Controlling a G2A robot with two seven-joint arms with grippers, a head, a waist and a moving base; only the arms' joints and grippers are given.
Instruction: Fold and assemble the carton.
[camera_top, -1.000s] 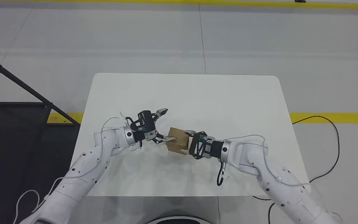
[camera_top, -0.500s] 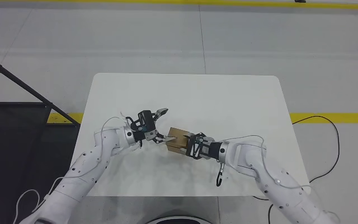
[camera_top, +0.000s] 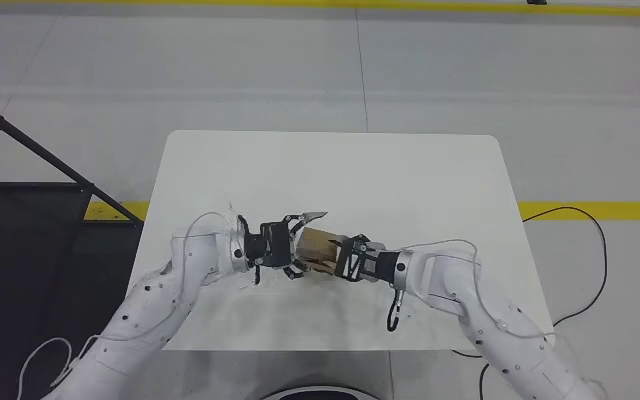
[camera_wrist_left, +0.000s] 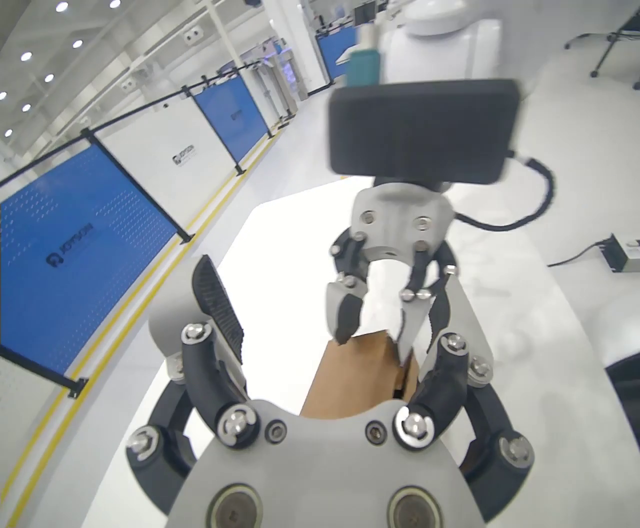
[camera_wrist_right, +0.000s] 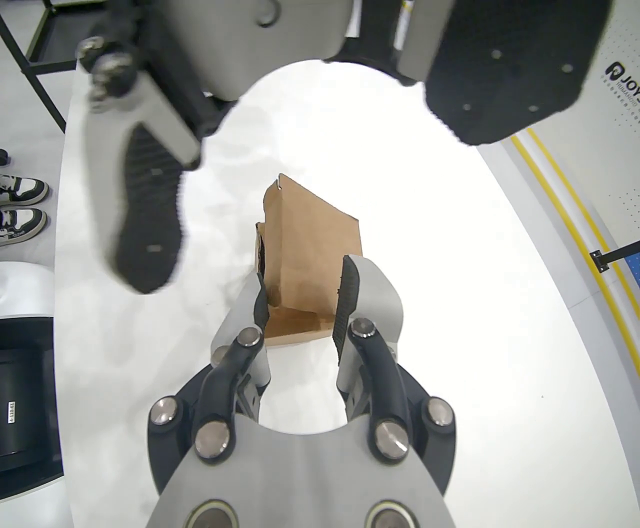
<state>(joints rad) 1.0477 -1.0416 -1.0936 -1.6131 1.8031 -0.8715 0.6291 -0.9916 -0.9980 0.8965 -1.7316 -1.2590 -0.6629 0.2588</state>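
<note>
1. The right claw (camera_wrist_right: 302, 300) is grasping the brown carton (camera_wrist_right: 310, 240), its two pads clamping the end nearest its wrist. It has closed further than a second ago.
2. The carton (camera_top: 318, 245) is sitting between the two claws, extending straight out from the right claw (camera_top: 341, 259) towards the left one. It is over the white table (camera_top: 400, 180); I cannot tell how high, or whether it is touching.
3. The left claw (camera_top: 305, 243) is standing released, fingers spread wide.
4. Change: a second ago the left claw was hanging just short of the carton's free end. It is now closing in, its spread fingers straddling that end.
5. From the left wrist, the carton (camera_wrist_left: 355, 375) is lying between the left claw (camera_wrist_left: 335, 310) fingers, with the right claw (camera_wrist_left: 375, 320) pinching just beyond.
6. One left pad (camera_wrist_right: 147, 220) is hovering beside the carton, still apart from it.
</note>
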